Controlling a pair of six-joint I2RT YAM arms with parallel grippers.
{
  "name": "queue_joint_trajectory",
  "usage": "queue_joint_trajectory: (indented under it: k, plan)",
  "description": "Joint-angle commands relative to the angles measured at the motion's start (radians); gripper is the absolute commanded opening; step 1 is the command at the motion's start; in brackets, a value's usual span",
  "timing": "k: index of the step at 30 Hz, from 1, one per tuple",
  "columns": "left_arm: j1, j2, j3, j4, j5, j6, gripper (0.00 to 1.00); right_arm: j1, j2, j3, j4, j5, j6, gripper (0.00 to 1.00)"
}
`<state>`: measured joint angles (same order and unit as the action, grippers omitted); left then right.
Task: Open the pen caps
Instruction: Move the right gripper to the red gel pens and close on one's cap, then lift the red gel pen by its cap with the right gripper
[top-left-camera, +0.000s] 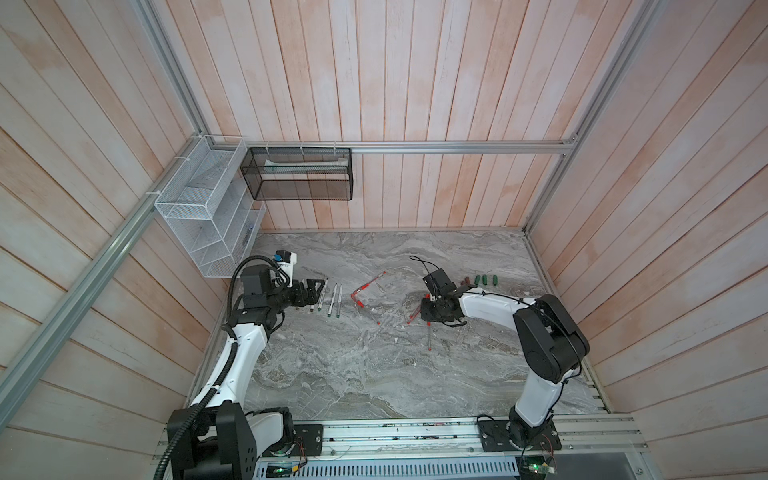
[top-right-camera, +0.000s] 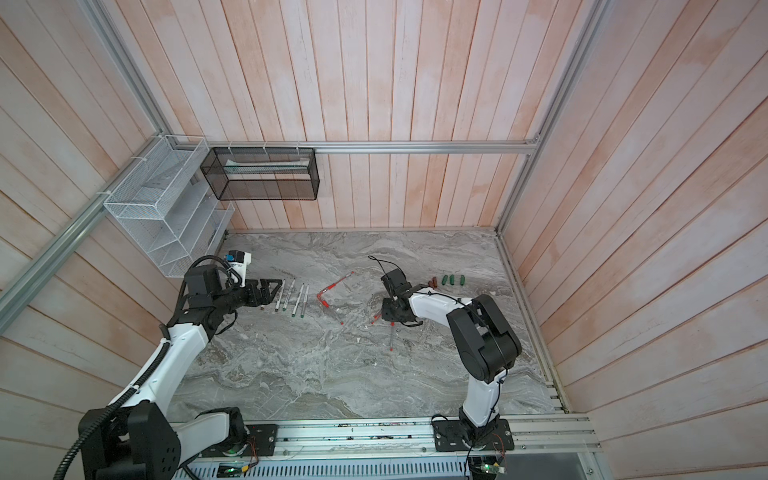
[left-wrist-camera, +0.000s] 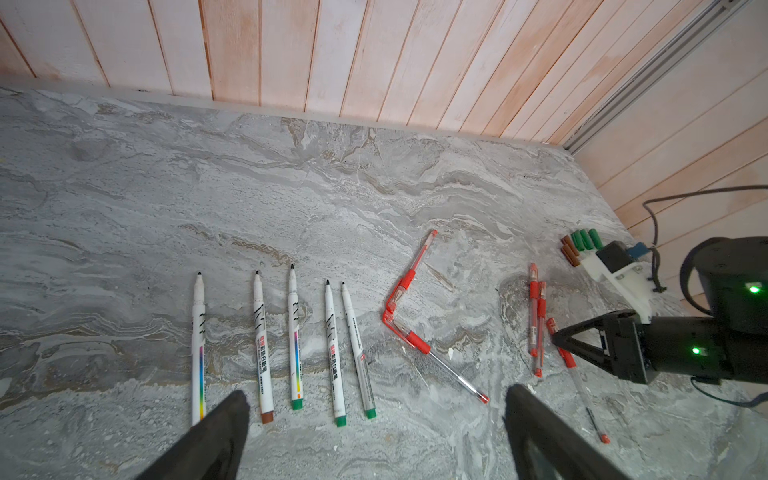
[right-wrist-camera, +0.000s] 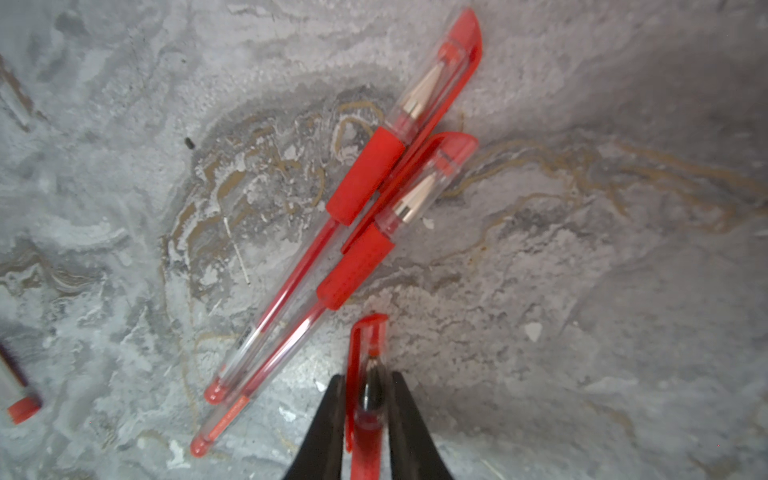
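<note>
Right of the counter's middle, in a top view, the right gripper (top-left-camera: 432, 319) points down onto a red pen (top-left-camera: 428, 337) whose barrel runs toward the front edge. The gripper's body hides the cap. Loose brown and green caps (top-left-camera: 482, 279) lie nearer the right edge.

Left wrist view: the left gripper (left-wrist-camera: 376, 392) gapes wide over uncapped markers (left-wrist-camera: 293, 340) by the left edge, well apart from that pen.

Both wrist views show the red cap (right-wrist-camera: 368, 374). It lies lengthwise between the fingers (right-wrist-camera: 328, 424), with the jaws close on either side. Whether they pinch it I cannot tell. The right arm is plainly nearer.
</note>
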<state>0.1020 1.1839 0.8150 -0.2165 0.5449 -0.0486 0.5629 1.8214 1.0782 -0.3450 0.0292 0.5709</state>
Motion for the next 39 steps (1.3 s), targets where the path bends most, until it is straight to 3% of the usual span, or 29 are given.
queue_joint_trajectory:
  k: [1,17,23,28,34,39]
  plan:
    - [0.004,0.002,-0.006,0.009,0.017,-0.001,0.97,-0.012,0.037,0.005,-0.112,0.03,-0.025,0.21]
    - [0.004,-0.01,-0.006,0.002,0.011,0.002,0.97,-0.021,0.1,0.07,-0.127,0.026,-0.031,0.27]
    - [0.003,-0.014,-0.012,0.007,0.016,0.003,0.97,-0.025,0.093,0.07,-0.115,0.004,-0.031,0.17]
    - [0.004,-0.015,-0.02,0.025,0.017,0.003,0.97,-0.033,0.026,0.065,-0.105,0.009,-0.031,0.1]
    - [0.002,-0.01,-0.014,0.024,0.028,-0.01,0.97,-0.049,-0.086,0.072,-0.123,0.007,-0.02,0.09]
    - [0.007,-0.006,-0.017,0.038,0.116,-0.072,0.97,-0.075,-0.188,0.064,-0.079,-0.064,0.017,0.09]
